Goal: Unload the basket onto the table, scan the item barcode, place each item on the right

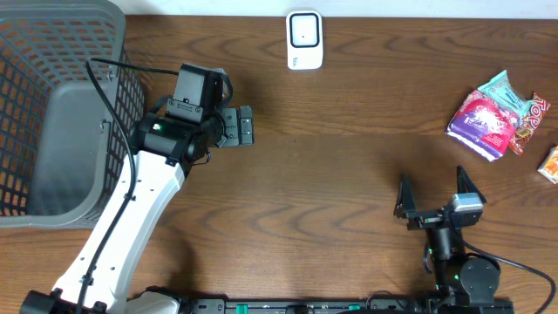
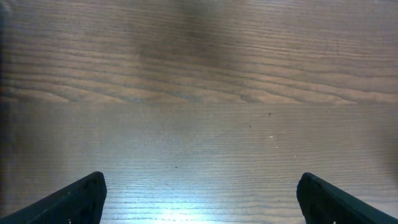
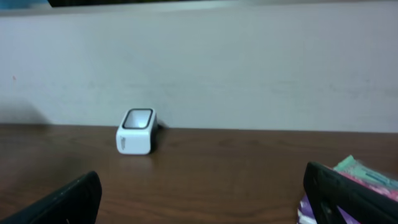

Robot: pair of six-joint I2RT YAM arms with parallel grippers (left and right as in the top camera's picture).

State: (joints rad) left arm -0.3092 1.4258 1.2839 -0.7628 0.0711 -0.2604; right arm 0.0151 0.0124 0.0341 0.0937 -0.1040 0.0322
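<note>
Table: a brown wooden table [image 1: 340, 183] with clear grain held everything.
Scanner: a small white scanner [image 1: 304, 39] with a dark window stood at the far edge of the table, near the middle, against the pale wall.
Items: a heap of snack packets [image 1: 493, 115] lay at the far right of the table, well apart from the scanner; a purple and white packet was in front, with a teal one and a red one touching it.
Orange box: a small orange box [image 1: 549, 164] lay at the right edge, near the heap but apart from it, and was cut off by the frame.
Basket: a grey mesh basket [image 1: 35, 44] filled the left end of the table.
Left gripper: the left gripper [image 1: 245, 126] hung over bare wood just right of the basket, well apart from the packets.
Left fingers: its dark fingers [image 2: 78, 200] were spread wide, with only wood between them.
Right gripper: the right gripper [image 1: 432, 180] stood at the near right, pointing towards the wall, with the packets beyond it and to its right.
Right fingers: its fingers [image 3: 62, 202] were spread wide and held nothing; in the right wrist view the scanner showed between them, far off.
</note>
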